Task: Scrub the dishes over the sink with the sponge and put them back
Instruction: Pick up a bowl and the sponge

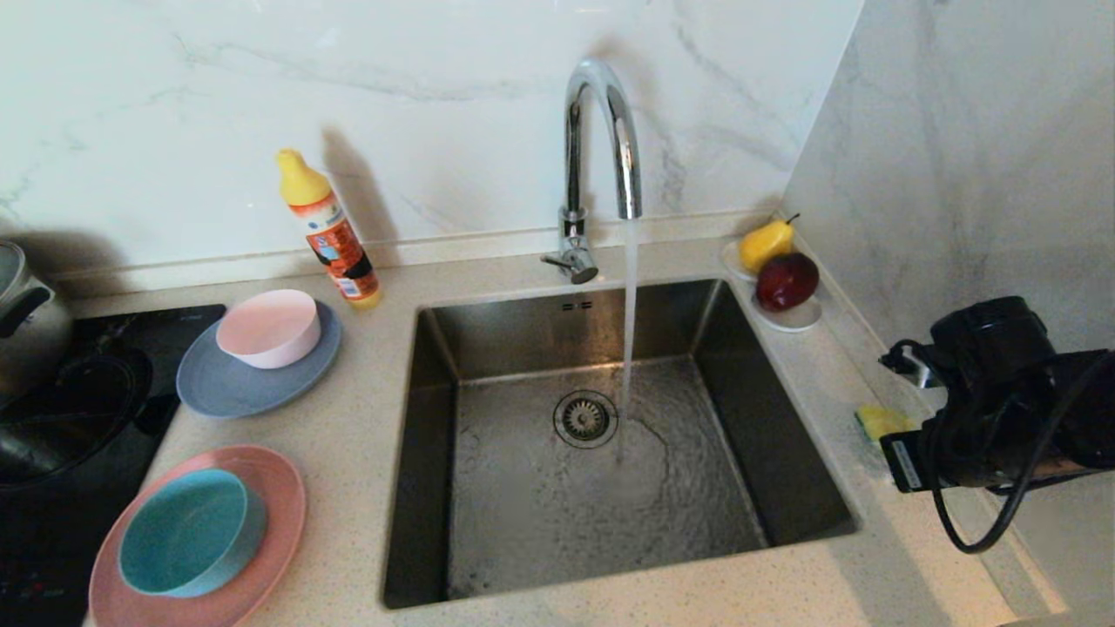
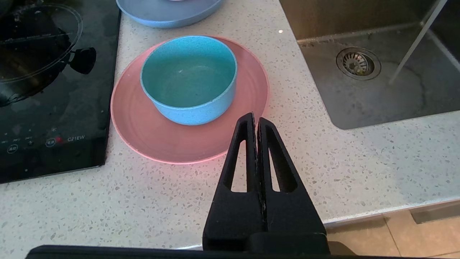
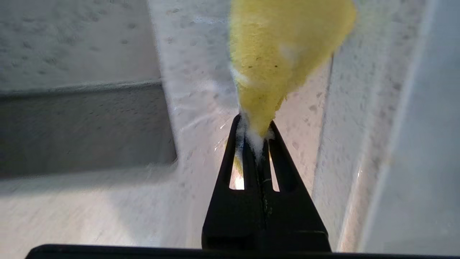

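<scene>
My right gripper (image 3: pixel 254 126) is shut on the yellow sponge (image 3: pixel 280 50), pinching one foamy corner while the rest bulges beyond the fingertips. In the head view the sponge (image 1: pixel 881 421) peeks out beside the right arm, over the counter to the right of the sink (image 1: pixel 409 488). Left of the sink, the teal bowl (image 1: pixel 192 531) sits on the salmon-pink plate (image 1: pixel 279 514), and the pale pink bowl (image 1: pixel 270 328) on the grey-blue plate (image 1: pixel 218 387). My left gripper (image 2: pixel 256 117) is shut and empty, parked near the front counter edge beside the pink plate (image 2: pixel 151 133).
Water runs from the chrome tap (image 1: pixel 601 139) into the basin near the drain (image 1: pixel 584 418). An orange bottle (image 1: pixel 329 231) stands by the back wall. A white dish with a pear (image 1: pixel 765 244) and an apple sits at the sink's back right. A black hob (image 1: pixel 52 488) and a pot (image 1: pixel 26 313) are at left.
</scene>
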You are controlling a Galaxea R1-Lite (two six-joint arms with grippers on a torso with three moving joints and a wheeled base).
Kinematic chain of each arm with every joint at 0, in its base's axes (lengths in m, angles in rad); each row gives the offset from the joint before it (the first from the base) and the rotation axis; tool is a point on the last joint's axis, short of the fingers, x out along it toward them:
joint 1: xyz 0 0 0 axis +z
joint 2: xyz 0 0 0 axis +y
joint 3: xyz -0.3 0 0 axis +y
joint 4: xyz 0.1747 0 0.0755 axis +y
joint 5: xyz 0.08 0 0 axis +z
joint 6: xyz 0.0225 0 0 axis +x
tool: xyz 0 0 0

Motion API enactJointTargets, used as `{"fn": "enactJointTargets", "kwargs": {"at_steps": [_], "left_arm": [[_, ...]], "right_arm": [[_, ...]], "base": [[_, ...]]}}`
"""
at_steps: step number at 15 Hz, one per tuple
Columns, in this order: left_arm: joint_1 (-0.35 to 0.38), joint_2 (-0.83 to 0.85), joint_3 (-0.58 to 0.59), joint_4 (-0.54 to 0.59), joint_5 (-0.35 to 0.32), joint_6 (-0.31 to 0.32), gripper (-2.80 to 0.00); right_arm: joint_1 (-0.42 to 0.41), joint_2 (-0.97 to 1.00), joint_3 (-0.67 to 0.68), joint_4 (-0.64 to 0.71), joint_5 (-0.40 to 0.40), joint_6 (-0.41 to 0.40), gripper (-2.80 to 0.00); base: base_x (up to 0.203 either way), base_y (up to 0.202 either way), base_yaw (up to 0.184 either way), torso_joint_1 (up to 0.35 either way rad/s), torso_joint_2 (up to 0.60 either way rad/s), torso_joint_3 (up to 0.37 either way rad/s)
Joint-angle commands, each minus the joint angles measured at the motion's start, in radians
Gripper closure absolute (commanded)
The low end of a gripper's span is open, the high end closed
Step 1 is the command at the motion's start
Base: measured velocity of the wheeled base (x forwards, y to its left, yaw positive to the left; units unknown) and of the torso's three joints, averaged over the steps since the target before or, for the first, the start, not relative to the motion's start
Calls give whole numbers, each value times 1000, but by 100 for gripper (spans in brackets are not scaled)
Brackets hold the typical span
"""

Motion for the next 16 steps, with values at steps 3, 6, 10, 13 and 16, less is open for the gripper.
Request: {"fn": "enactJointTargets", "kwargs": {"at_steps": [3,6,10,13,16], "left_arm": [[0,1,0,0,0,-1,0],[0,1,0,0,0,0,0],[0,1,0,0,0,1,0],[0,1,0,3,1,14,0],[0,1,0,2,0,2,0]], "right_arm": [[90,-160,-4,73,68,-6,0],[178,-256,-5,162,121,-5,0],[300,-323,-5,228,135,9,0],[334,-347,-21,287,131,44,0],[342,-347,-31,326,134,94,0]], "base": [[0,0,0,0,0,0],[0,0,0,0,0,0],[0,0,0,0,0,0],[0,0,0,0,0,0],[0,0,0,0,0,0]]}}
